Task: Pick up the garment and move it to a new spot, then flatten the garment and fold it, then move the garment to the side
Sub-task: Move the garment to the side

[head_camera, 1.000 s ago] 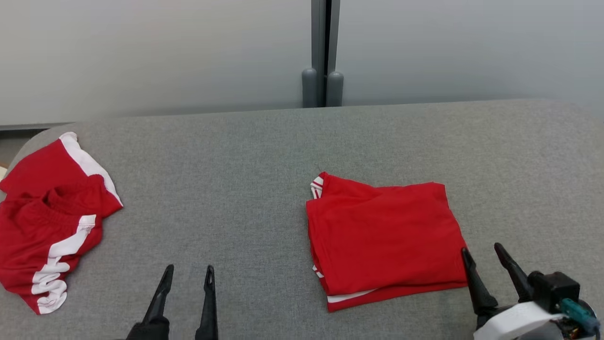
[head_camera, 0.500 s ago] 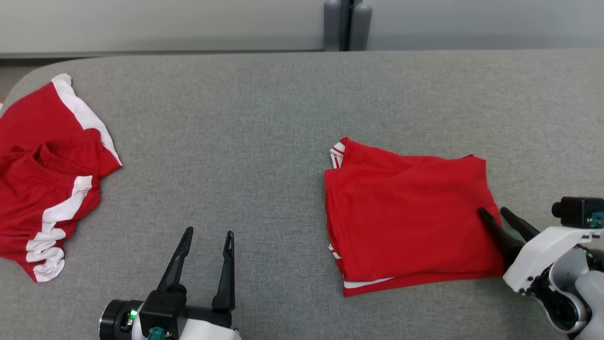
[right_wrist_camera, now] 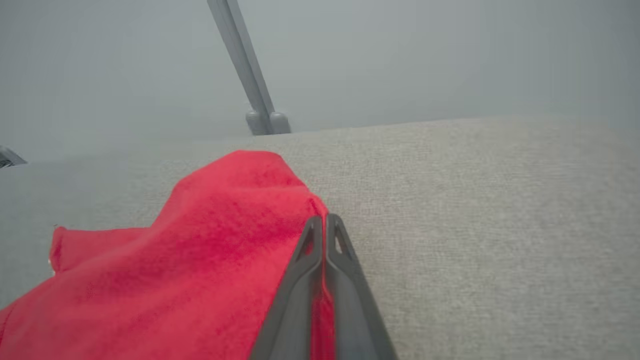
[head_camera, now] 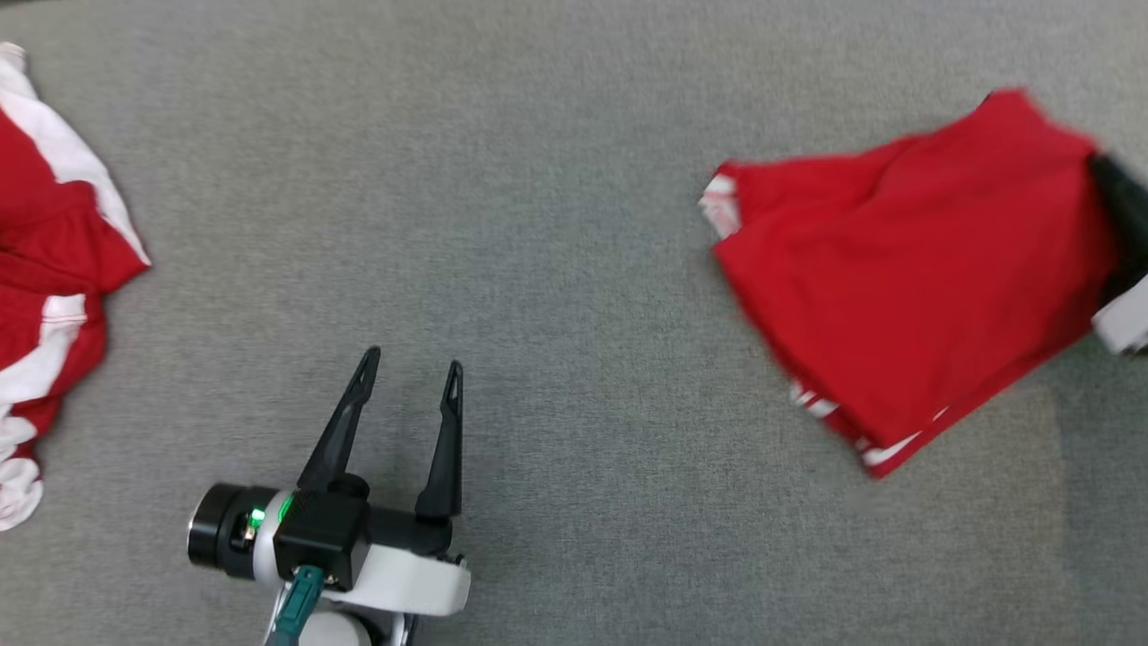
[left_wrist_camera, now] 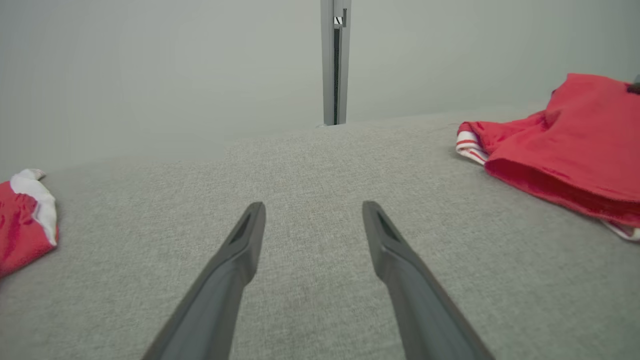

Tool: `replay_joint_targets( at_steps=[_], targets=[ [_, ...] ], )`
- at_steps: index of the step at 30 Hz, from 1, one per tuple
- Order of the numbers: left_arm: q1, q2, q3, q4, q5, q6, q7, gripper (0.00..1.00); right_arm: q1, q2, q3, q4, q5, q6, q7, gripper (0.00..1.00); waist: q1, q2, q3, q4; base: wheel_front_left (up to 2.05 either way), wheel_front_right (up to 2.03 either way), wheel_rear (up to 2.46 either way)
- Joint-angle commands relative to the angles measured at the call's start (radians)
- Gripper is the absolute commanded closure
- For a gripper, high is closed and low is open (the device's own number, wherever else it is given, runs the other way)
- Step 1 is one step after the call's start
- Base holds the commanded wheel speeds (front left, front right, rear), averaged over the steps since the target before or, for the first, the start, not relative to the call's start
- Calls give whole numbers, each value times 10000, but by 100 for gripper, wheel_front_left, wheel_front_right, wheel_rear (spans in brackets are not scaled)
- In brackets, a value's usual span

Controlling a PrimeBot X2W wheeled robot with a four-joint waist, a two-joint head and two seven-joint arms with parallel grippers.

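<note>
Folded red garment (head_camera: pixel 915 269) lies at the right of a grey cloth surface (head_camera: pixel 556 179), one edge raised and pinched in the right gripper (right_wrist_camera: pixel 326 220), while the left gripper (head_camera: pixel 413 362) hovers spread wide.

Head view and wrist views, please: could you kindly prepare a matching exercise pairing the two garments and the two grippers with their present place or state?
Things:
1. folded red garment
2. crumpled red and white garment
3. left gripper
4. right gripper

Places or states:
A. open, holding nothing, above the bare grey surface
B. shut on a cloth edge
C. lying at the left edge of the head view
D. one side raised off the surface

Pairs: 1-D, 2-C, 3-A, 4-B
</note>
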Motion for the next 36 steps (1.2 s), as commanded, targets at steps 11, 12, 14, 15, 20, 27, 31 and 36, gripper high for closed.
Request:
replay_joint_targets(
  at_steps=[11,12,14,15,20,27,31,36],
  targets=[
    [-1262,277,-193,-666,689,-405,-1,0,-2161,-1452,-1079,1639,-387,-11,-1078,100,0,0,2073,-1058,0,0,0],
    [-1324,304,-220,-715,722,-394,-1,0,-2245,-1580,-1220,1826,-380,-9,-1191,100,0,0,2164,-1108,0,0,0],
    [-1400,353,-271,-818,777,-342,1,0,-2427,-1774,-1441,2165,-467,-11,-1372,100,0,0,2331,-1190,0,0,0],
    [-1426,391,-296,-884,796,-329,2,0,-2533,-1859,-1572,2312,-569,-11,-1494,100,0,0,2411,-1223,0,0,0],
    [-1577,627,-418,-1101,917,-176,17,0,-3207,-2097,-2214,3417,-1496,-11,-1964,0,0,0,2779,-1303,0,0,0],
    [-1648,647,-563,-1200,739,44,22,0,-3227,-1161,-3477,2718,-4047,-9,-2043,0,0,0,2292,-1050,0,0,0],
    [-1506,482,-604,-1207,509,204,-1,0,-1644,132,-4649,598,-5431,-8,-2022,0,0,0,1458,-703,0,0,0],
    [-1047,295,-404,-1060,36,367,-1,0,355,1840,-4796,-1588,-6225,-13,-2016,0,0,0,272,-358,0,0,0]
  ],
)
